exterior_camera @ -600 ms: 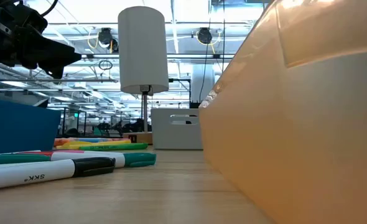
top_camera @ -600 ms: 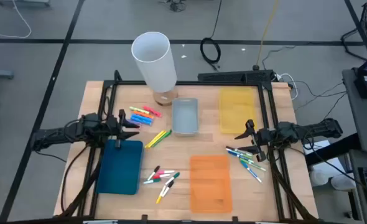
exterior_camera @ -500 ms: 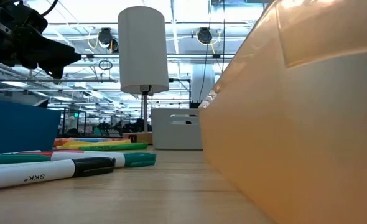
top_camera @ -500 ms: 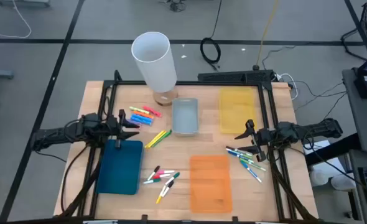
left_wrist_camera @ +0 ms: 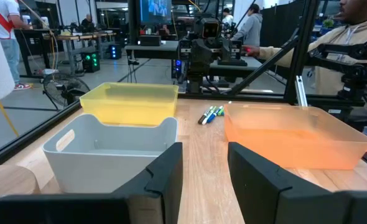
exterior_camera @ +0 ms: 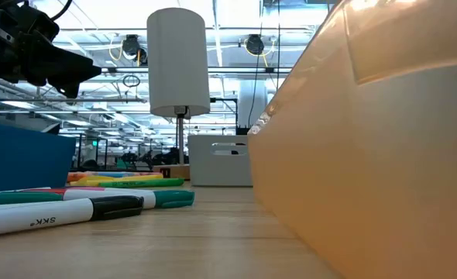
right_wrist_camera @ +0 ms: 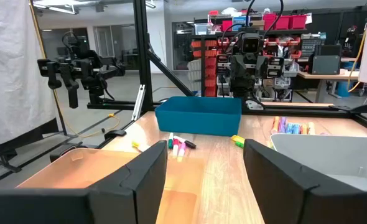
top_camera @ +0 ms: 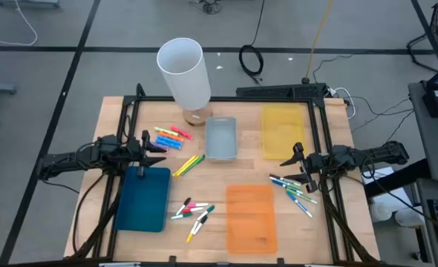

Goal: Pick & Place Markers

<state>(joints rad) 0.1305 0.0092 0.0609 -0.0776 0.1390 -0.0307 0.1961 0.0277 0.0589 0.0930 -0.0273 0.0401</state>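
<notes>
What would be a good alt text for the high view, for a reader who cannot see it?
Four loose groups of small coloured markers lie on a wooden table among blue, grey, yellow and orange plastic trays. The left gripper and right gripper hover open at opposite sides, holding nothing.

The table (top_camera: 115, 111) carries four trays: one (top_camera: 221, 138) at centre rear just in front of the tall cylinder (top_camera: 183, 73), one (top_camera: 283, 130) to its right, one (top_camera: 145, 197) at front left and one (top_camera: 252, 216) at front right. Marker groups lie left of the centre tray (top_camera: 171, 138), between the two front trays (top_camera: 192, 213), and right of the front-right tray (top_camera: 295, 190). The left gripper (top_camera: 154, 147) sits at the left edge behind the front-left tray, the right gripper (top_camera: 292, 163) at the right edge beside the right-hand markers.
</notes>
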